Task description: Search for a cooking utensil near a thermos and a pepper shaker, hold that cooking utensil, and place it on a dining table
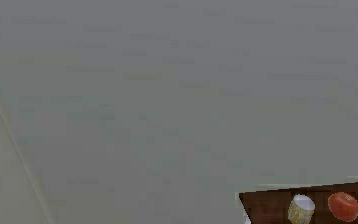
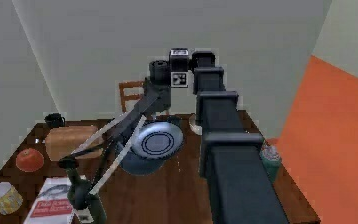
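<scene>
A grey wall [image 1: 167,100] faces you in the forward view. At its bottom right, one corner of a dark wooden tabletop [image 1: 267,208] carries a pale jar [image 1: 302,210] and a red fruit [image 1: 342,205].

In the arm side view the same tabletop [image 2: 172,195] runs across the picture. The jar [image 2: 2,196] stands at its near left corner, with a red-and-white booklet [image 2: 49,203] lying just beside it along the near edge. The red fruit [image 2: 29,160] sits by the left edge. A dark mug [image 2: 54,120] stands toward the far left corner, close to a loaf [image 2: 72,140]. A wooden chair [image 2: 132,95] stands at the far edge.

Your gripper [image 2: 122,130] reaches out over the middle of the tabletop and holds the pan [image 2: 159,140]. The pan hangs tilted, its ringed underside turned toward the camera, its handle slanting down toward the near edge, clear of the wood. You cannot tell from the pictures how the jaws stand.

The arm [image 2: 232,160] rises from the bottom edge, and a white dish [image 2: 194,125] peeks out at its left side near the far edge. A grey-green bottle [image 2: 270,162] stands at the right edge, and an orange wall [image 2: 337,130] stands beyond it.
</scene>
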